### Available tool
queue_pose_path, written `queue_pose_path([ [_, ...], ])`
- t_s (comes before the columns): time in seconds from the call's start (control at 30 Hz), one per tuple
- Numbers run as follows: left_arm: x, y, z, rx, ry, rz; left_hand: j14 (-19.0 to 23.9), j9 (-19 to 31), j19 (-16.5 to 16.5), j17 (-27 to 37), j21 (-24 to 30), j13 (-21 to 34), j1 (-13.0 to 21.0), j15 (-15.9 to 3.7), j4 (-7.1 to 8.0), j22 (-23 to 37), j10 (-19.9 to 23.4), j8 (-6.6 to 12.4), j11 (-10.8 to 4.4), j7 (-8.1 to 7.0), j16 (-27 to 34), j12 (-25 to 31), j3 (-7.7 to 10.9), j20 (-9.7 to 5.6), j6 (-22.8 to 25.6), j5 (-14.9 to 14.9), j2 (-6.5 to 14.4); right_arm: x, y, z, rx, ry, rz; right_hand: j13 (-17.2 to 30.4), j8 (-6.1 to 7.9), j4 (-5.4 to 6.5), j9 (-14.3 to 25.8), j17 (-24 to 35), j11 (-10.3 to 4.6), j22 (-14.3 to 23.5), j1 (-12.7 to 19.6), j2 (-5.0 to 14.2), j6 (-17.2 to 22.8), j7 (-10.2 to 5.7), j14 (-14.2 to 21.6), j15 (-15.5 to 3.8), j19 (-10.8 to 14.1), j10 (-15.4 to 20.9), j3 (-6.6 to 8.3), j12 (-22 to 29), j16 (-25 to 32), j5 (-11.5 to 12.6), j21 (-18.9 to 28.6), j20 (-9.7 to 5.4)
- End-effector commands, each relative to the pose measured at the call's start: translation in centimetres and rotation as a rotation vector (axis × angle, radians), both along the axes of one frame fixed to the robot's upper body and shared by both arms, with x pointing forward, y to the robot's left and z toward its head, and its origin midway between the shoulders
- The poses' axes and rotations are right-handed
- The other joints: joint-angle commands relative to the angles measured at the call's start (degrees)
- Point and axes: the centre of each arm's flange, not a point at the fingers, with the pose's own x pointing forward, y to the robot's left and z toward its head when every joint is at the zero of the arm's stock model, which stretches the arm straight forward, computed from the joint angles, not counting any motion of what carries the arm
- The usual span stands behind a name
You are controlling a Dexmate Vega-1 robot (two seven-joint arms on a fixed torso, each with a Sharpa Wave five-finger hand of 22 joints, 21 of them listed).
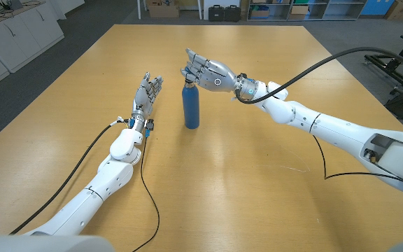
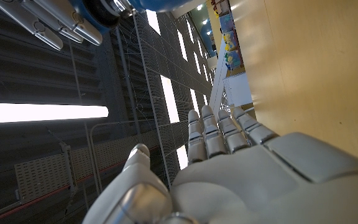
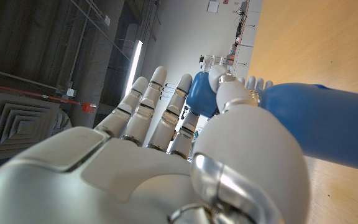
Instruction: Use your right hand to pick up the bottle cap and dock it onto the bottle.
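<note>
The left hand (image 1: 146, 94), a silver and white robot hand on a white jointed arm, is held on its edge above the light wooden table (image 1: 257, 189), its fingers straight, close together and reaching away from the robot, with nothing in them; in the left wrist view the same hand (image 2: 229, 168) shows its palm side with the fingers (image 2: 219, 130) laid side by side and the thumb set apart from them. A thin black cable (image 1: 147, 203) trails from its wrist over the tabletop toward the near edge. Just beside that hand, toward the table's middle, stands the tall blue cylindrical bottle (image 1: 191, 106), upright on the wood and apart from the left hand. The right hand (image 1: 203, 70), of the same silver and white make, reaches in from the robot's right and sits at the bottle's top, fingers pointing across toward the left side. In the right wrist view the right hand (image 3: 166, 155) pinches the rounded blue bottle cap (image 3: 201, 93) between its thumb and a finger while the other fingers (image 3: 145, 102) stay stretched out and slightly spread; the cap lies right at the narrow end of the blue bottle (image 3: 328, 124), though whether it is fully seated on the neck cannot be told. A thick black cable (image 1: 327, 59) arcs from the right wrist out over the table's right side. Beyond the far edge of the table are grey floor, cardboard boxes (image 1: 163, 8) and dark cases (image 1: 224, 12) along a shelf.
</note>
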Motion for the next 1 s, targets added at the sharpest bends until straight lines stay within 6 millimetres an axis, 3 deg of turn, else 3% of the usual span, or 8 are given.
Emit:
queue_pose_path([
  [0.03,0.13,-0.04,0.20,0.002,-0.001,-0.004,0.4,0.2,0.0,0.3,-0.1,0.2,0.1,-1.72,-0.35,0.2,0.4,-0.16,0.06,-0.10,-0.2,-0.3,0.30,-0.90,0.2,-0.3,0.2,0.07,0.02,-0.19,-0.003,0.009,-0.005,0.2,1.54,2.59,0.2,0.1,-0.24,0.1,2.7,3.46,12.1,-0.88,0.4,-8.21,-0.1,0.4,3.11,0.0,0.0,-0.1,-0.1,-7.50],
  [0.53,0.16,0.23,0.05,-0.002,0.003,0.003,0.3,0.2,0.0,0.3,-0.1,0.3,0.1,-1.74,-0.41,0.2,0.5,-0.25,0.03,-0.07,-0.2,-0.3,0.29,-0.94,0.3,-0.3,0.2,0.32,0.47,-0.76,-0.013,0.017,0.013,0.3,1.69,2.65,0.2,0.3,-0.24,0.1,2.5,3.37,12.2,-0.88,0.6,-8.17,-0.1,0.5,3.24,0.0,-0.1,-0.3,-0.3,-7.42],
  [1.0,0.33,0.44,-0.26,-0.008,0.006,0.001,0.4,0.3,0.0,0.3,-0.1,0.3,0.1,-1.69,-0.45,0.2,0.5,-0.32,0.08,-0.11,-0.2,-0.4,0.29,-0.91,0.3,-0.3,0.3,0.61,0.90,-0.76,-0.026,0.018,0.021,0.3,1.49,2.65,0.1,0.5,-0.21,0.2,1.7,2.11,11.3,-0.87,-0.2,-8.10,-0.5,-0.2,3.19,-0.5,-1.0,-0.7,-0.8,-6.82],
])
